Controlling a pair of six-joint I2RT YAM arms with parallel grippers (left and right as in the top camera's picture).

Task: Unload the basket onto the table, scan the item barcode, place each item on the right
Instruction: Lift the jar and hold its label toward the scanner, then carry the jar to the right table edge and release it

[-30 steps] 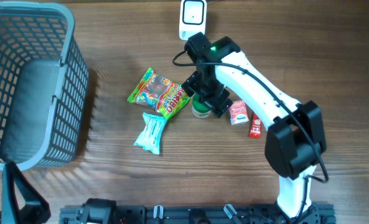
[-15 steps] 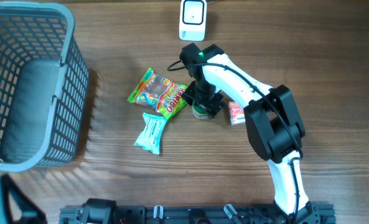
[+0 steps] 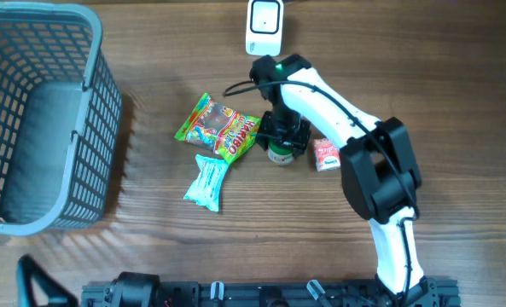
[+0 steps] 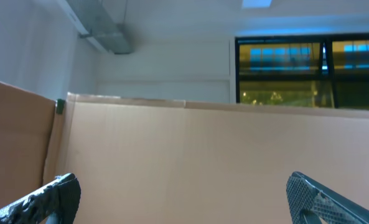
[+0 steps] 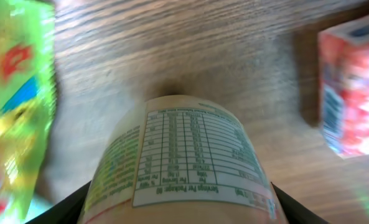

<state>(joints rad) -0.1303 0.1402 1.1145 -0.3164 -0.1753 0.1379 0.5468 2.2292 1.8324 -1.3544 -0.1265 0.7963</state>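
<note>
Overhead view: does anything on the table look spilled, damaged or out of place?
Nothing stands out. The candy bag, blue wrapper and pink box lie intact, nothing spilled; the right gripper straddles the small bottle.

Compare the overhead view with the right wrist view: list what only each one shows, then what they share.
Only overhead: the basket, the scanner and the whole right arm.
Only right wrist: the printed nutrition label on the bottle, seen close up.
Both: the bottle, the green candy bag, the blue packet, the red box and the table.
</note>
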